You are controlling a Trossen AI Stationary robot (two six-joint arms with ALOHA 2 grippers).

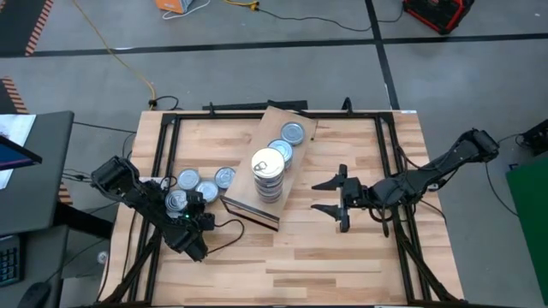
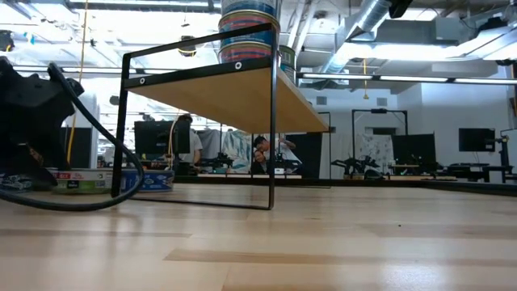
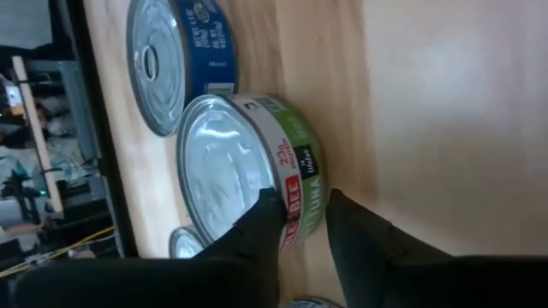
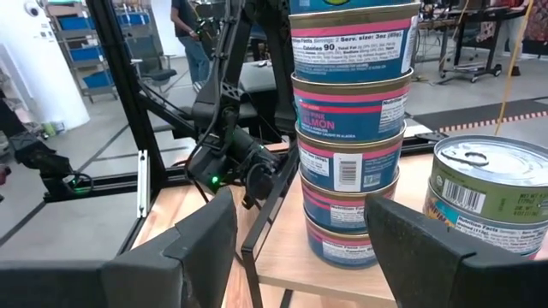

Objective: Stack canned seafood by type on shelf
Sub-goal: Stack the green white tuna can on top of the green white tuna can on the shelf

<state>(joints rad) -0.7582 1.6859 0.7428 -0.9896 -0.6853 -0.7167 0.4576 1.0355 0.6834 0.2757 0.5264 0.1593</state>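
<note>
Left gripper (image 1: 177,204) was down among the loose cans at the table's left side, fingers (image 3: 257,235) pinched across the rim of a green-labelled can (image 3: 244,167) lying on the wood. A blue-labelled can (image 3: 175,60) lay just beside it, and parts of two more tins showed at the edges of the left wrist view. From above, two more loose cans (image 1: 205,183) sat between that gripper and the shelf (image 1: 300,124).

Shelf stood angled on the slatted tabletop (image 1: 342,265), a raised plank on a thin black frame (image 2: 272,121). On it: a tall stack of pink-banded cans (image 4: 349,145) near the front edge, and a shorter run of silver-topped cans (image 1: 288,141) behind.

Right gripper (image 1: 336,196) hung in open space right of the shelf, fingers spread wide, nothing between them, pointed at the tall stack.

Black frame rails ran along both table sides. Concrete floor around, an orange cable (image 1: 120,56) trailing across it, a red case (image 1: 438,12) at the far corner.

Low view alone showed the shelf's underside and the workshop beyond, with people (image 2: 262,153) at benches and ceiling ducts. Right wrist view gave the can labels and a green-labelled can (image 4: 484,192) beside the stack, with the left arm beyond the shelf.
</note>
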